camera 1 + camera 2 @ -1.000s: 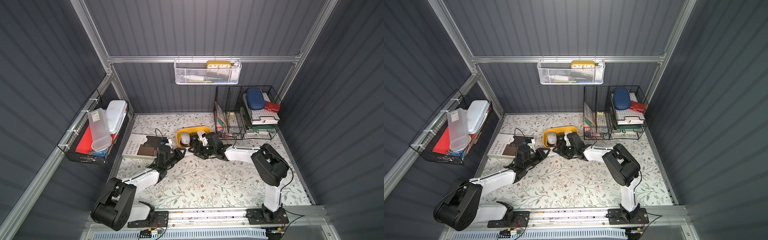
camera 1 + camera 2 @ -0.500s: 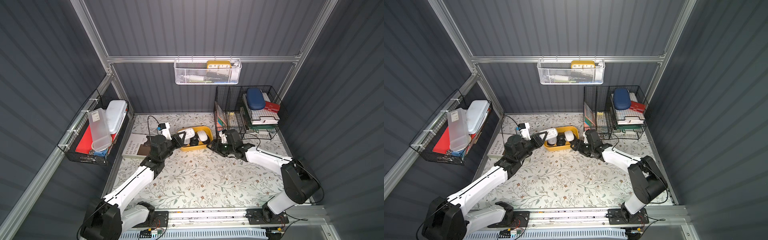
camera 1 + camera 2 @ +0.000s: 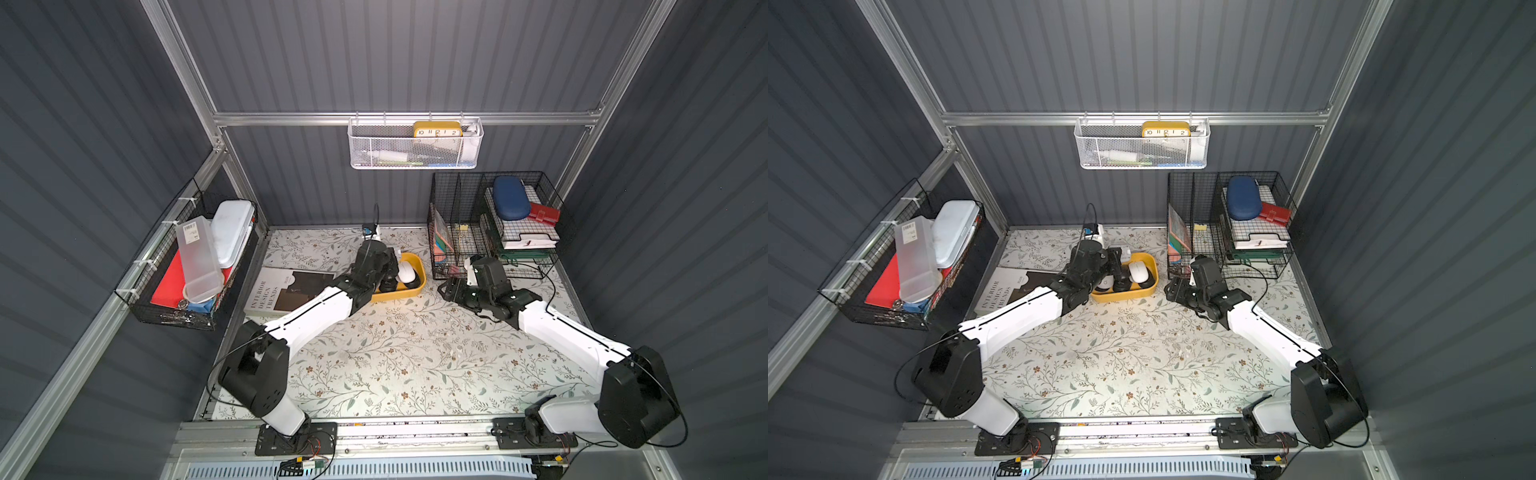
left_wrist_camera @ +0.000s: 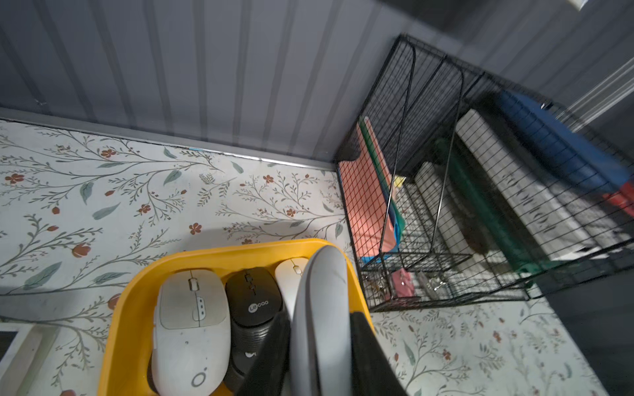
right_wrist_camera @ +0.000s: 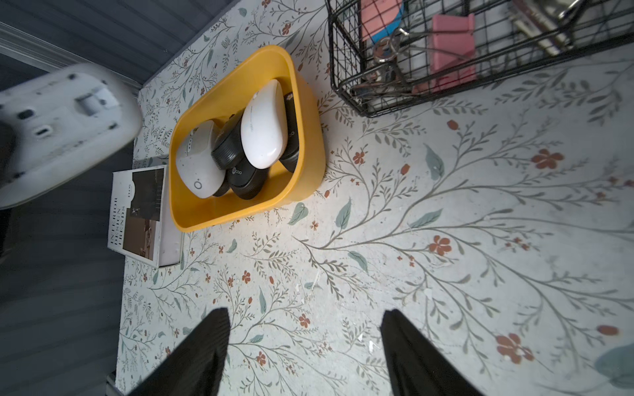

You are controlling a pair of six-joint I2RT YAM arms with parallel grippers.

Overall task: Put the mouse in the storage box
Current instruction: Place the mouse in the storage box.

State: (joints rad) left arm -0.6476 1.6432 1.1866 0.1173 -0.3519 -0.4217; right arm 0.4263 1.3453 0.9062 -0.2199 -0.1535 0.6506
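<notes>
The mouse (image 4: 320, 301) is clamped in my left jaws, turned up on its edge, its long axis running straight out along the jaws and away from my wrist. It is off the bench and not yet in the storage box (image 3: 401, 294). That is the yellow tub just below the middle of the frame in both top views, left of the black wire rack (image 3: 457, 224).

Seen from my left wrist, the box lies directly below and ahead of the mouse. A pale mouse (image 4: 192, 329) and a black mouse (image 4: 254, 305) lie side by side in it, lengthways like mine, and the free room seems to be along the front side. So I judge the move to be short: down, with the mouse rolled flat.

My left arm (image 3: 316, 307) is the near one. My right jaws are spread wide and empty over bare bench (image 5: 411, 240), right of the box and beside the rack.
</notes>
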